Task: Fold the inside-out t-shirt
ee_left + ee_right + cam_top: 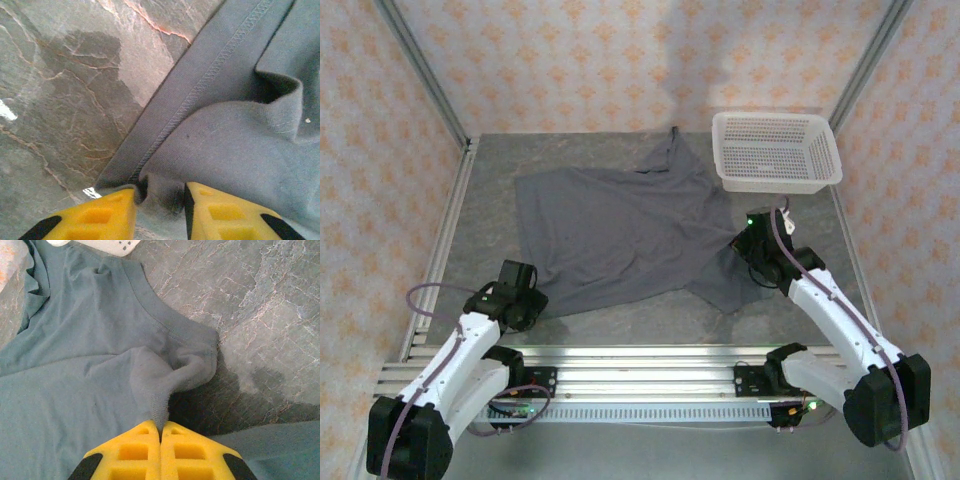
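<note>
Slate-grey and wrinkled, the inside-out t-shirt (620,235) lies spread across the middle of the stone-patterned table (490,165), a fold at its right edge pinched tight in the right gripper (161,432), the left gripper (160,202) parted astride its near-left hem, a white mesh basket (775,150) just beyond.

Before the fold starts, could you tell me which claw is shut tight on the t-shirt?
The right claw: its yellow pads meet, pinching a ridge of the t-shirt. The left claw stands open astride the hem.
</note>
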Action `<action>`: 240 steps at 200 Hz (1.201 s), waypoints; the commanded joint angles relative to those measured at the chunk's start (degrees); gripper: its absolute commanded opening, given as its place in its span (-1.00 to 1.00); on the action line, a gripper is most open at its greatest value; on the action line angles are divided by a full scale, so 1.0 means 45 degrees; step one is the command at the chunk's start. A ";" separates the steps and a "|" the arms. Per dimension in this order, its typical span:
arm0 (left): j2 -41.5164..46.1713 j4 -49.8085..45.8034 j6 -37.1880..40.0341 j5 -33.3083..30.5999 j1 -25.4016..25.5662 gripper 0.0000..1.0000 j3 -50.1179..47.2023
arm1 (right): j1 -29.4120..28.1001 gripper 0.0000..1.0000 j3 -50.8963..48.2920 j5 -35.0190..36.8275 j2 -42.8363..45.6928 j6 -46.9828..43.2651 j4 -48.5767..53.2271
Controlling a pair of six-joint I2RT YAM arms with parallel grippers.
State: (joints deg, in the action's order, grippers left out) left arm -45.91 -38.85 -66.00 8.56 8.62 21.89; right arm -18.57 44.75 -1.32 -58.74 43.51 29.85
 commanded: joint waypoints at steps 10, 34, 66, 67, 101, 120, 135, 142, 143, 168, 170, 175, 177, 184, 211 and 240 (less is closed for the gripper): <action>0.0102 0.0067 0.0014 -0.0510 -0.0080 -0.54 -0.0118 | 0.0058 -1.00 0.0348 0.0235 0.0267 -0.0096 0.0340; 0.0229 -0.0185 0.0166 -0.0564 -0.0100 -0.97 0.0059 | 0.0050 -1.00 0.0396 0.0235 0.0297 -0.0081 0.0388; 0.1157 -0.1862 0.1527 -0.0927 -0.0100 -1.00 0.2232 | 0.0053 -1.00 0.1204 0.0491 0.0783 -0.0223 0.1000; 0.1157 -0.1927 0.1583 -0.0985 -0.0100 -1.00 0.2437 | 0.0059 -1.00 0.1254 0.0500 0.0805 -0.0239 0.1012; 0.2039 -0.3190 0.3514 -0.3609 -0.0100 -1.00 0.7031 | 0.0063 -1.00 0.4118 0.1386 0.1121 -0.0915 0.1466; 0.1219 -0.3679 0.4641 -0.5242 -0.0106 -1.00 0.9540 | 0.0052 -1.00 0.5613 0.1927 0.1139 -0.1144 0.1434; 0.0542 -0.3695 0.5277 -0.5866 -0.0109 -1.00 1.1207 | 0.0059 -1.00 0.6669 0.1942 0.1149 -0.1283 0.1279; 0.0305 -0.3620 0.5494 -0.5987 -0.0147 -1.00 1.1911 | 0.0060 -1.00 0.7270 0.1818 0.1139 -0.1359 0.1261; 0.0264 -0.3607 0.5520 -0.6014 -0.0152 -1.00 1.2000 | 0.0062 -1.00 0.7344 0.1798 0.1139 -0.1373 0.1259; -0.0358 -0.3135 0.6184 -0.6505 -0.0143 -1.00 1.4329 | 0.0059 -1.00 0.9255 0.0977 0.1159 -0.1797 0.1042; -0.0411 -0.3103 0.6247 -0.6548 -0.0150 -1.00 1.4563 | 0.0062 -1.00 0.9411 0.0899 0.1159 -0.1821 0.1004; -0.0558 -0.3054 0.6396 -0.6713 -0.0144 -1.00 1.5093 | 0.0054 -1.00 0.9801 0.0722 0.1159 -0.1881 0.0939; -0.0613 -0.3024 0.6441 -0.6762 -0.0150 -1.00 1.5315 | 0.0052 -1.00 0.9953 0.0674 0.1159 -0.1891 0.0900; -0.0832 -0.2942 0.6602 -0.6843 -0.0140 -1.00 1.6032 | 0.0051 -1.00 1.0468 0.0430 0.1159 -0.1898 0.0776; -0.2028 -0.2939 0.7124 -0.6233 -0.0148 -1.00 1.9175 | 0.0062 -1.00 1.2230 -0.0600 0.0944 -0.1799 0.0144; -0.3857 -0.3042 0.7623 -0.6413 -0.0139 -1.00 2.1955 | 0.0052 -1.00 1.4050 -0.1017 -0.0012 -0.1680 0.0047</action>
State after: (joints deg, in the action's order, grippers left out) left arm -58.17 -52.29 -35.75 -17.23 8.47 113.14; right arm -18.57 102.19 -3.20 -56.14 36.53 33.43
